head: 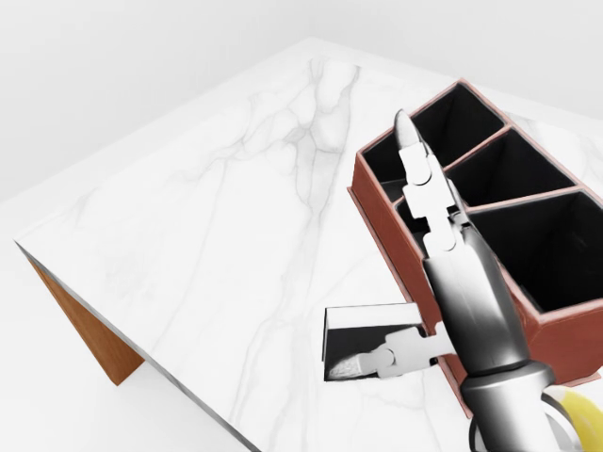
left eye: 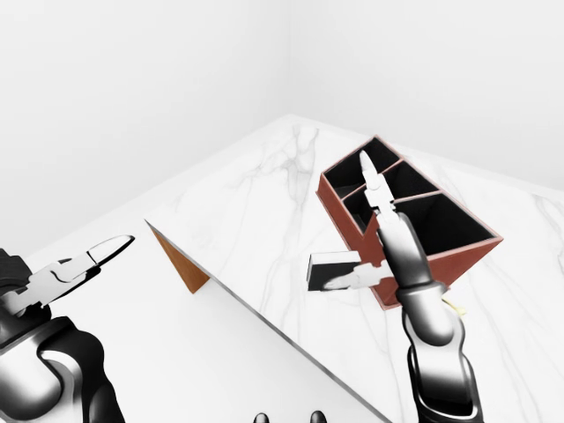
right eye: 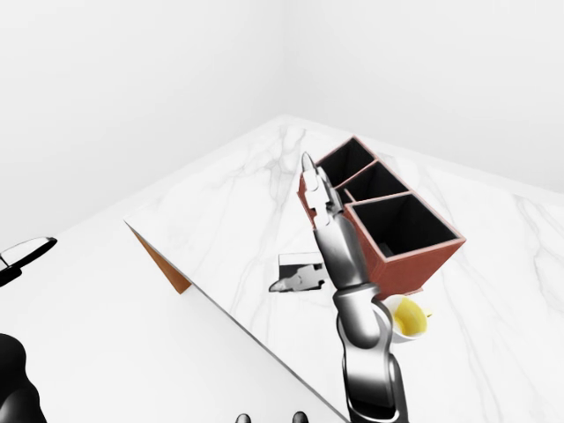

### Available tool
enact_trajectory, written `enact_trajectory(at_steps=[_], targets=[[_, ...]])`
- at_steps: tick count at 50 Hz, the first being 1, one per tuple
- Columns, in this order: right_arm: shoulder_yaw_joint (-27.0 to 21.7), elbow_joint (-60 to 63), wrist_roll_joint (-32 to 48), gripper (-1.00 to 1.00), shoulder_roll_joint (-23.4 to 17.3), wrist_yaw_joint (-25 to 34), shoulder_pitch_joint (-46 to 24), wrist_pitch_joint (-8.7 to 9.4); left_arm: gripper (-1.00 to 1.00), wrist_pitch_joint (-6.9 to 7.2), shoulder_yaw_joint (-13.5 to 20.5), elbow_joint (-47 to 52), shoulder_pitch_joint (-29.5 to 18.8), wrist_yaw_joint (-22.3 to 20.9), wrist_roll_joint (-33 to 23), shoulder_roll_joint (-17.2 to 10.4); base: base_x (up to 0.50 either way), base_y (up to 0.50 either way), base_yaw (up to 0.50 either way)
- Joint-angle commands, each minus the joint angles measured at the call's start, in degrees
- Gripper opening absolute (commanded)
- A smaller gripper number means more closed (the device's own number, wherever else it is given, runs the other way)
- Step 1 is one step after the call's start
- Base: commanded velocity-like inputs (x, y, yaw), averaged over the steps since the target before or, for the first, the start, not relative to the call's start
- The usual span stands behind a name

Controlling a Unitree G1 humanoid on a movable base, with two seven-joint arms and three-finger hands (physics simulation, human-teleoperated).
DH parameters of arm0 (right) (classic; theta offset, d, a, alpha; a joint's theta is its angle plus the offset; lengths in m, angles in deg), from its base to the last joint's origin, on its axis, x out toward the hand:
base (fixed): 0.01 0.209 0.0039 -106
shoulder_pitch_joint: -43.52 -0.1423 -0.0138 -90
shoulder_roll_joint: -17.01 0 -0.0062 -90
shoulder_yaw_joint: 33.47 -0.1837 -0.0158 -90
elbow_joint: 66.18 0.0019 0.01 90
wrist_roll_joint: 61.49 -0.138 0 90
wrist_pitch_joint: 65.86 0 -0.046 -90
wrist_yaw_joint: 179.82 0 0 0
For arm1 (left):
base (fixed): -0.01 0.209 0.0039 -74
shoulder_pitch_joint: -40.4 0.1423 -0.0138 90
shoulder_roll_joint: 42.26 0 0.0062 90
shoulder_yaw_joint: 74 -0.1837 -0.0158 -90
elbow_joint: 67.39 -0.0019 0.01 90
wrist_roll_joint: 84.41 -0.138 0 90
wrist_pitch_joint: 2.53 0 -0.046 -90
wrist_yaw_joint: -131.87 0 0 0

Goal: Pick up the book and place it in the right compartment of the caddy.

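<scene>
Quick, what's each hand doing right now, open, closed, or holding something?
Left hand: open, holding nothing, off the table.
Right hand: open, fingers spread, one finger over the book, not gripping it.

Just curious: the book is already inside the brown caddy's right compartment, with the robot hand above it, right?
Not quite. The head view shows the book lying on the marble table, left of the brown caddy, not inside it. The right robot hand is indeed above it.
</scene>
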Motion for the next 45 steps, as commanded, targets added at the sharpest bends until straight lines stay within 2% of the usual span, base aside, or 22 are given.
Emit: enact_trajectory(at_steps=[1,14,16,24,34,45], targets=[[0.99,-0.64,3.67,1.00,0.05,3.04,-0.03,0.04,1.00,-0.14,0.00,-0.16,0.02,-0.06,0.06,-0.01,0.00,0.00,0.00],[1.09,-2.26,6.03,1.00,-0.05,4.18,-0.05,0.15,1.00,0.22,-0.21,0.13,-0.04,0.02,-0.17,0.04,0.00,0.00,0.00],[1.23,-2.93,6.98,1.00,-0.21,4.12,-0.02,-0.49,1.00,0.31,-0.21,0.15,-0.09,0.06,-0.17,0.01,0.00,0.00,0.00],[1.54,-4.65,9.38,1.00,-0.30,5.08,-0.05,-1.04,1.00,0.54,-0.33,0.25,-0.20,0.14,-0.22,-0.02,0.00,0.00,0.00],[1.86,-8.70,12.76,1.00,-0.68,4.96,0.74,-4.14,1.00,0.16,-0.41,-0.12,-0.18,0.07,-0.24,-0.02,0.00,0.00,0.00],[1.84,-12.60,16.12,1.00,-0.92,4.57,0.69,-6.49,1.00,0.31,-0.32,-0.05,-0.21,0.10,-0.20,-0.07,0.00,0.00,0.00]])
